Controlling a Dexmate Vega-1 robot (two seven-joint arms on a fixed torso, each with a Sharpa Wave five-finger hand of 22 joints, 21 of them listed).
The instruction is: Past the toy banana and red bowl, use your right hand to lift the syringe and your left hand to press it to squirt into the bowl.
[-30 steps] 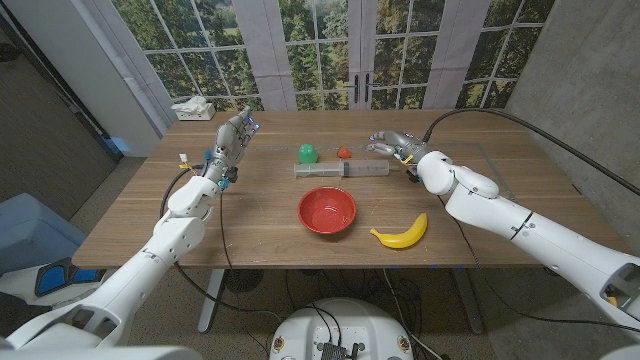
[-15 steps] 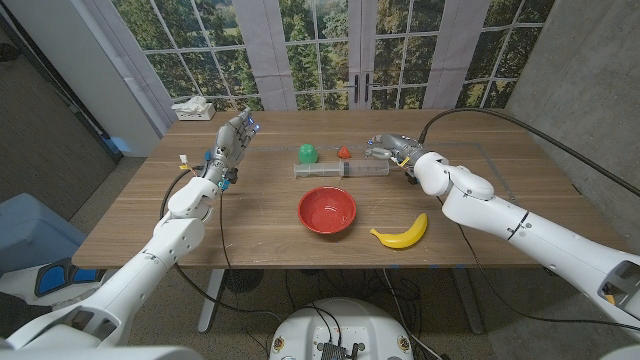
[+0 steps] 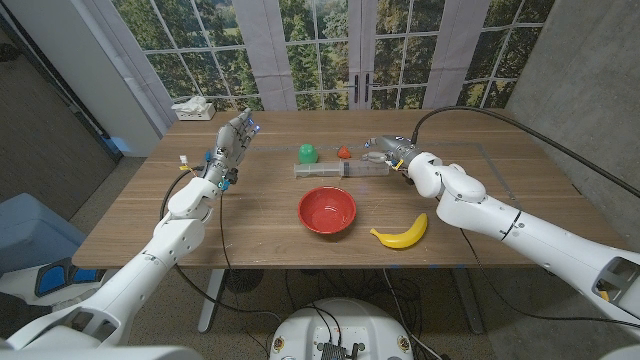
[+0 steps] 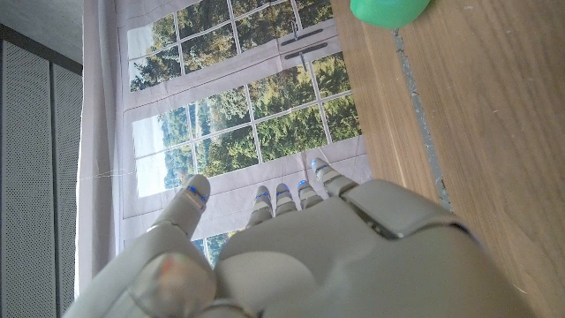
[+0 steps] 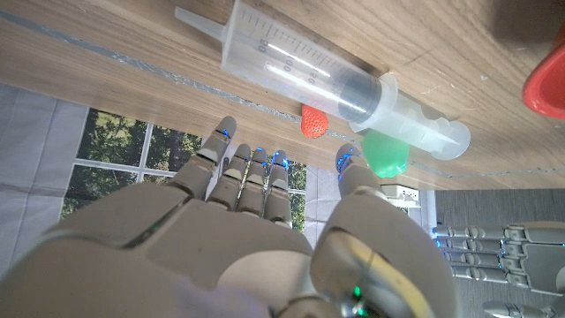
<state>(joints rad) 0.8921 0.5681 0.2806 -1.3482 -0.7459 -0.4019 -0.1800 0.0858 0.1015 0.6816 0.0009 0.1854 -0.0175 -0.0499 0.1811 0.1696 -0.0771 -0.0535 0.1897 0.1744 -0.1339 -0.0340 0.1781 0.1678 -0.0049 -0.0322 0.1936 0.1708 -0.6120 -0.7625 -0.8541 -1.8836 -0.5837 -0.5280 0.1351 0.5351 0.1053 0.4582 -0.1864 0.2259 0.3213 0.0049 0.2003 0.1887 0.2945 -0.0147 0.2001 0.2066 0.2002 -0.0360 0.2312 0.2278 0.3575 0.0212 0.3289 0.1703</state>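
On the wooden table (image 3: 260, 215), the right robot hand (image 3: 388, 148) hovers open-fingered, empty, near the syringe (image 3: 343, 170).

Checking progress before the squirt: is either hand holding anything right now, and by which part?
Nothing is held. The right hand hovers open by the syringe without gripping it; the left hand is open too.

Just beyond your right hand's fingertips you have a small red toy (image 3: 344, 152), and further toward your left a green toy (image 3: 307, 153). Beyond your left hand, at the table's (image 3: 260, 235) far corner, lies a white object (image 3: 193, 108); a small white-and-yellow item (image 3: 184, 158) sits just outside that hand.
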